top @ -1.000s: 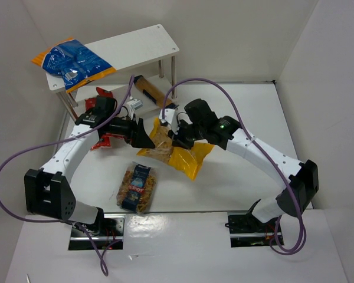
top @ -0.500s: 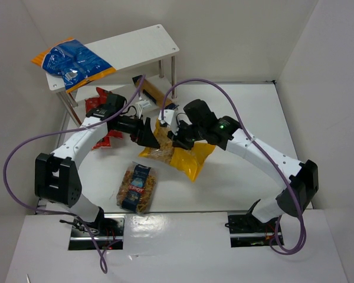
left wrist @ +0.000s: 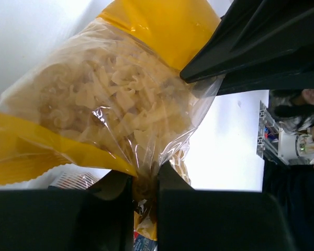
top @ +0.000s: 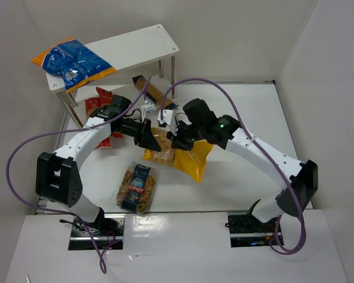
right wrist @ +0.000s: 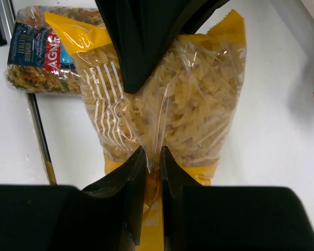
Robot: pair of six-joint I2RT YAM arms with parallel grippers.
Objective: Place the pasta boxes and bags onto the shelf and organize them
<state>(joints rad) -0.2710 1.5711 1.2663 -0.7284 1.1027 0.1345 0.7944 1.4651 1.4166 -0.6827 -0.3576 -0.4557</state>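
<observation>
- Clear plastic nearest the bases: small blue-labelled bag, flat on the table, untouched. I'm parking that one.
- What's in hand?
- yellow bag, mid-table, between both arms. My left gripper is pinched tight on the clear window film. My right gripper is clamped on the film from the opposite side (both wrist cams show plastic in the jaws, no gap). I can't tell from the top cam whether it's off the table.
- So the step is a right-to-left handover?
- That's my read. Further out, red spaghetti packs sit by the shelf legs, partly behind my left arm. The long tan box pokes out from under the top board. blue-and-orange bag is on the board's left end, overhanging.
- Next move?
- Open my right gripper and draw it away, then left arm up and away to the shelf, landing right of the blue-and-orange bag. I need to keep my left grip firm while my right lets go or the film may slip or tear.
</observation>
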